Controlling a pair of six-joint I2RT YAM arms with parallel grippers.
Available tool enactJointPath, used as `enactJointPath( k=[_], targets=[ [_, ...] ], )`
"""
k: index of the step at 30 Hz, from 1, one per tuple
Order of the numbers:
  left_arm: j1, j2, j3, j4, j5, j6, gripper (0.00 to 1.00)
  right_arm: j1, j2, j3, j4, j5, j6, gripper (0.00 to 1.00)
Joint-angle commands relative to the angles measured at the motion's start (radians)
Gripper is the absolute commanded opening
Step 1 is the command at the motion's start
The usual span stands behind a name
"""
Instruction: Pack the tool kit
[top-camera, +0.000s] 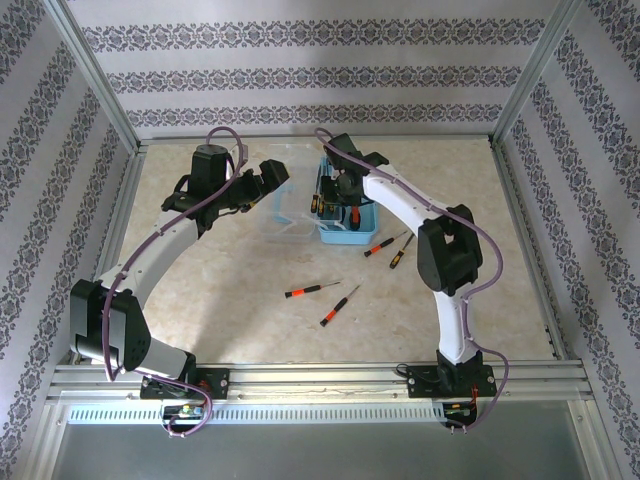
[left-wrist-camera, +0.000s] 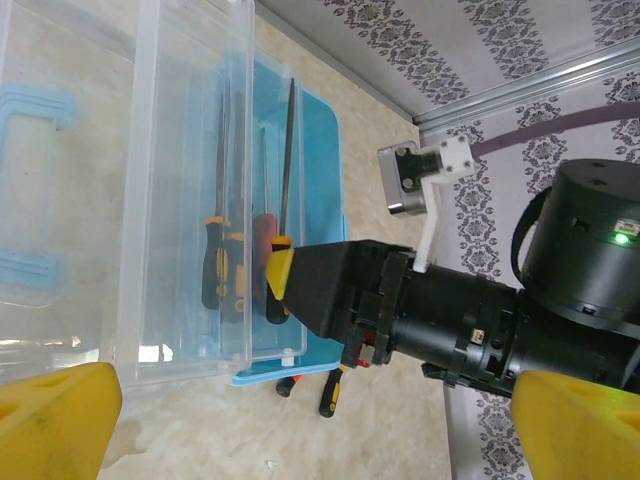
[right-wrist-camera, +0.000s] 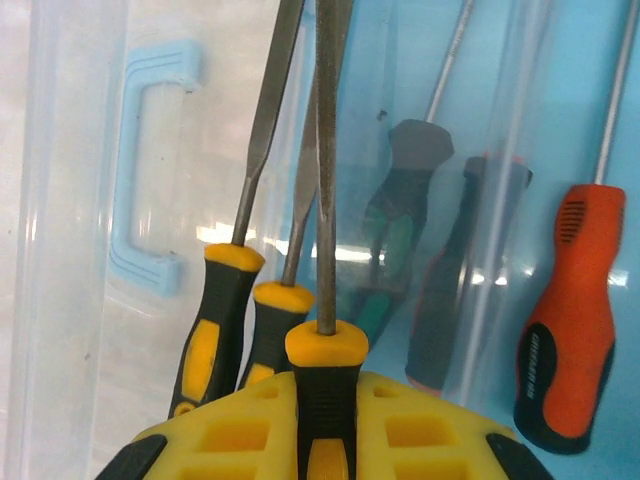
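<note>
Clamping a file (right-wrist-camera: 326, 230), the right gripper (right-wrist-camera: 325, 430) may drop it crooked onto the neighbouring files (right-wrist-camera: 215, 310), so the lid (left-wrist-camera: 90, 180) later jams; the left gripper (top-camera: 272, 180) stands wide open.

Left pincer (left-wrist-camera: 318, 425) wide open, yellow fingers (left-wrist-camera: 60, 415) at the lower corners; clear tool box (left-wrist-camera: 190, 120) with blue base on table (left-wrist-camera: 390, 160); yellow-black handles (left-wrist-camera: 215, 260) and red handle (left-wrist-camera: 262, 235) inside; right pincer (left-wrist-camera: 280, 272) clamps long-shafted tool (left-wrist-camera: 290, 150); two small screwdrivers (left-wrist-camera: 330, 395) just outside the box.
</note>
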Motion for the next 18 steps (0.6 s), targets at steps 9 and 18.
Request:
enactJointPath(
  k=[9, 18],
  targets=[
    [0.01, -0.011, -0.002, 0.037, 0.02, -0.004, 1.0, -0.01, 0.08, 0.065, -0.05, -0.009, 0.014, 0.18],
    [0.012, -0.01, -0.003, 0.038, 0.021, -0.007, 1.0, -0.009, 0.087, 0.099, -0.071, -0.015, 0.003, 0.27]
  ],
)
